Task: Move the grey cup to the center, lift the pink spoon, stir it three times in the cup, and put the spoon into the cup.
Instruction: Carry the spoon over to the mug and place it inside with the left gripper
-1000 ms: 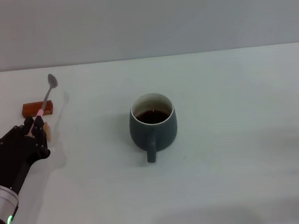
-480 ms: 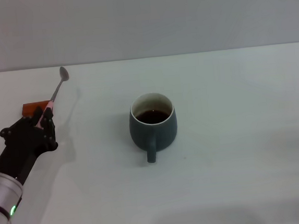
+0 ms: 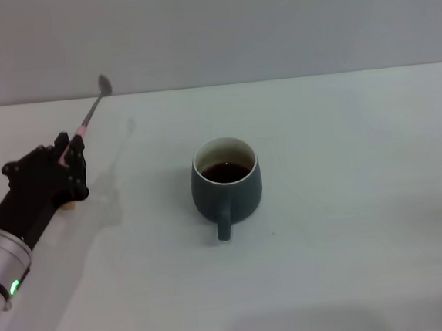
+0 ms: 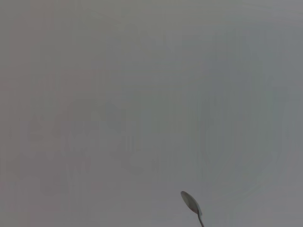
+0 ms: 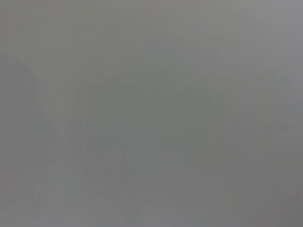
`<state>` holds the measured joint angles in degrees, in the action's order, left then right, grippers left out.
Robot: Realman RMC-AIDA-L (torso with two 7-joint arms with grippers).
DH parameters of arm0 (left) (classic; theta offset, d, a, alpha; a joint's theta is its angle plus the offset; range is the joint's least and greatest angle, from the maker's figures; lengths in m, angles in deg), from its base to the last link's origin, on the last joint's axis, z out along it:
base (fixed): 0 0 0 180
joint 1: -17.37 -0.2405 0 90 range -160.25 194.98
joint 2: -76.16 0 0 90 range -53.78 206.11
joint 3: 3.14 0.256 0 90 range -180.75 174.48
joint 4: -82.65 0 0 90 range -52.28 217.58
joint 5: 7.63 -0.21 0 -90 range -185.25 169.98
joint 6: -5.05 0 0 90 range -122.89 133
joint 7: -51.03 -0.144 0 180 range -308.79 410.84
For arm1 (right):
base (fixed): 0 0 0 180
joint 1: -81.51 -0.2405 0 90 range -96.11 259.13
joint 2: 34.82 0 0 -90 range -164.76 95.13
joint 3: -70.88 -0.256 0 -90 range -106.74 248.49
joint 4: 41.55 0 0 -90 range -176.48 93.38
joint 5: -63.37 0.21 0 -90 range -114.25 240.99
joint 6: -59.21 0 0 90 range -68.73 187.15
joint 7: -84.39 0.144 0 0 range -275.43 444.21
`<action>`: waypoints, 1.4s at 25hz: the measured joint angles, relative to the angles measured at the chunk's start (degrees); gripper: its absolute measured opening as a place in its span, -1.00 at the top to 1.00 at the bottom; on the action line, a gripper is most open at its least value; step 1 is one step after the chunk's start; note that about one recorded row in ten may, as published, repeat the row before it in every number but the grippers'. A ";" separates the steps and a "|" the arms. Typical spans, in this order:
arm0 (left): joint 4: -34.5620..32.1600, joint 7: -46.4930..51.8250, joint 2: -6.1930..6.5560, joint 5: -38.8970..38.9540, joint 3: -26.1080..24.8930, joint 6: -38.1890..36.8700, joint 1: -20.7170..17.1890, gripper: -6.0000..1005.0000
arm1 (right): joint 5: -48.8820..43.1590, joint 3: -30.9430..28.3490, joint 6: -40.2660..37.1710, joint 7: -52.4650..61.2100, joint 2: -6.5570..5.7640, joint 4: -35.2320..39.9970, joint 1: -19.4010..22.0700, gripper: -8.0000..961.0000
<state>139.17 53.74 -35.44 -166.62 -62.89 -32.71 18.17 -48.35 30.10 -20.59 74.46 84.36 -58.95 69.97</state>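
Left gripper (image 3: 69, 159) over at the left side of the white table (image 3: 350, 224), black fingers (image 3: 78, 156) pinched shut on the pink end of the pink spoon (image 3: 92, 109). Spoon tilted up and away from the gripper, grey metal neck and bowl poking high toward the back edge of the table, clear of the surface with a faint shadow under it. Only a short bit of pink showing above the fingers. Silver forearm with a small green light running off toward the bottom left corner of the head view. Grey cup (image 3: 226, 184) sitting upright around the middle of the table, well apart from the gripper and off to its right. Handle pointing toward the robot, pale inner wall, something dark filling the bottom, maybe liquid, can't say for sure. Nothing touching the cup. From the left wrist view, just the spoon's bowl (image 4: 190, 202) and a sliver of neck against plain grey, own fingers not showing there. Right wrist view all flat grey, nothing to pick out. Right gripper nowhere in any view, so can't tell how its fingers stand. A small speck of tan just peeking out beside the left gripper's underside, too hidden to name.
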 joint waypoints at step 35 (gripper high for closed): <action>29.05 -5.13 5.30 -6.45 -2.69 33.40 -2.50 0.71 | 0.11 -1.43 -0.02 0.00 0.00 0.09 0.75 0.99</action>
<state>168.22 48.61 -30.14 -173.07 -65.58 0.69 15.67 -48.24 28.67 -20.61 74.46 84.36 -58.86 70.72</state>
